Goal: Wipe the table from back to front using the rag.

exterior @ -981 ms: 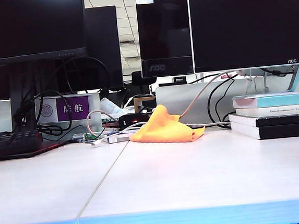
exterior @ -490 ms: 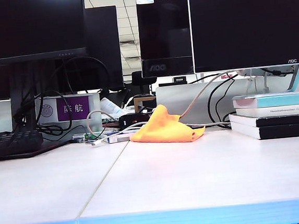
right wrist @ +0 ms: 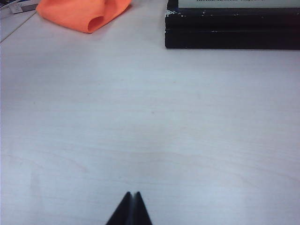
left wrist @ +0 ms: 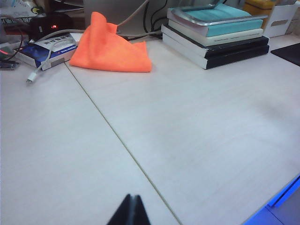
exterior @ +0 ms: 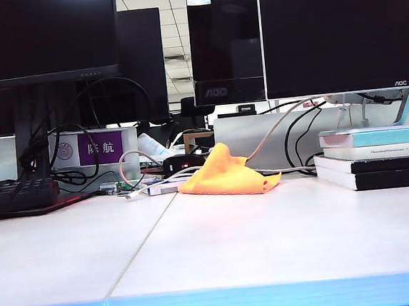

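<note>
The orange rag lies bunched in a heap at the back of the white table, near the seam line; it shows too in the left wrist view and the right wrist view. My left gripper is shut and empty, hovering over bare table near the front, far from the rag. My right gripper is also shut with nothing in it, over bare table well short of the rag. Neither arm shows in the exterior view.
A stack of books sits at the back right. A small blue box with a white cable, a keyboard, a power strip and monitors crowd the back edge.
</note>
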